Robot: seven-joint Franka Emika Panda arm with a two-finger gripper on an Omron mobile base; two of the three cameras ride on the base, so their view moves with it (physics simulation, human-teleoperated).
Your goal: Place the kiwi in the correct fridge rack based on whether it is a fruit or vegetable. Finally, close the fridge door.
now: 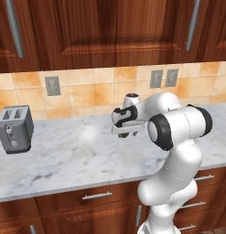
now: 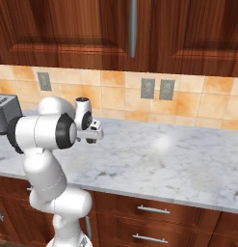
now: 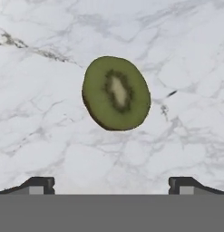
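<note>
Directly beneath the hand camera, the kiwi [image 3: 116,93]: a halved fruit lying cut face up on the white marble counter [image 3: 41,113], green flesh around a pale core, thin brown skin at the lower rim. Probably light, soft and slippery on the cut face, so best pinched gently across the narrower width by the skin. Long axis slanting from upper left to lower right in the hand view. Gripper [image 3: 111,185] spread wide, holding nothing, poised above. Toaster [image 1: 14,129] far off to the left.
</note>
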